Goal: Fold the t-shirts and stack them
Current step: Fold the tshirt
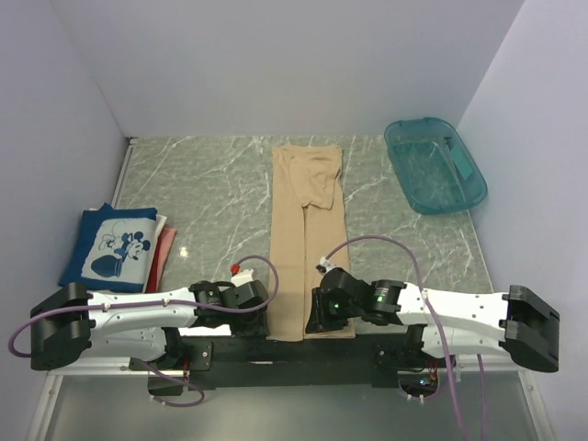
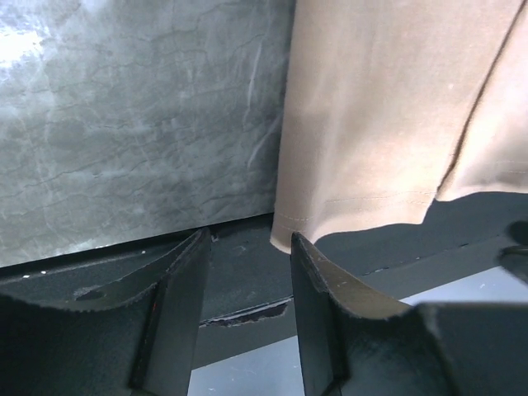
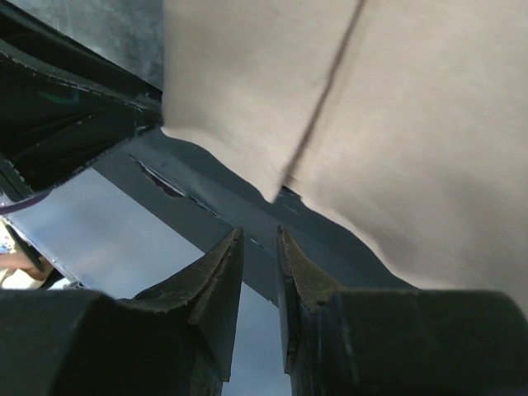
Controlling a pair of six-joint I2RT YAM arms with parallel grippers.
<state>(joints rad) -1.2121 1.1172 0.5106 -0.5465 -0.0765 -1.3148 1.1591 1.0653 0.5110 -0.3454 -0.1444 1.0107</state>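
tan shirt (image 1: 307,239) hem overhangs table (image 1: 211,184) edge

Tan t-shirt (image 1: 306,239) lies folded lengthwise; navy (image 1: 110,246), perhaps atop red (image 1: 165,253), left.

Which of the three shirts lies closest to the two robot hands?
The plain tan shirt, a long strip down the middle of the table. The navy mouse-print shirt and the red shirt under it lie stacked far to the left.
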